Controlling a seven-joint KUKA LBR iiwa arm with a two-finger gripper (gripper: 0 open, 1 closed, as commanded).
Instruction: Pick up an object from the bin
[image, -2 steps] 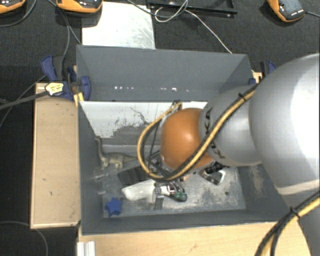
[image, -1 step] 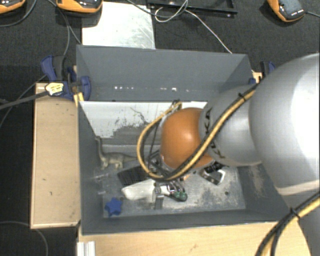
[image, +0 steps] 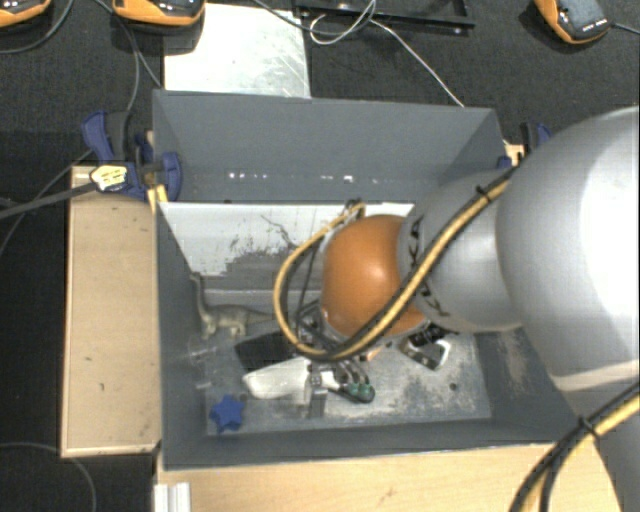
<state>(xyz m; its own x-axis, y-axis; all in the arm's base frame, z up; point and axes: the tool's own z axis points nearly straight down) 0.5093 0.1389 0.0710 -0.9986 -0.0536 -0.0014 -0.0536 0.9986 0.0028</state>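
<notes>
The large grey link of the robot arm (image: 570, 250) is seen closest to the lens, reaching in from the right of the frame, with a yellow-and-black cable (image: 440, 240) looped along it. Below it, at the centre of the frame, the wrist is capped by a rounded orange cover (image: 365, 270). Under that cover the gripper (image: 320, 388) is lowered to the floor of the grey metal bin (image: 320, 140), lower centre of the frame; whether it is apart or closed cannot be told, and nothing can be made out in its grasp. Just to its left a pale white, lumpy object (image: 272, 381) is seen lying on the floor, and just to its right a small dark green piece (image: 360, 392); these two are the nearest things to the gripper. A flat black object (image: 262, 350) is seen just above the white one. A small blue crumpled item (image: 227, 412) is set apart in the lower left corner of the bin, and a clear, glassy item (image: 203, 360) is seen near the left wall. A small black-and-white piece (image: 428, 352) is seen to the right, under the arm. Farthest back, the scuffed pale rear slope (image: 250, 235) of the bin is seen in the upper half of the frame.
</notes>
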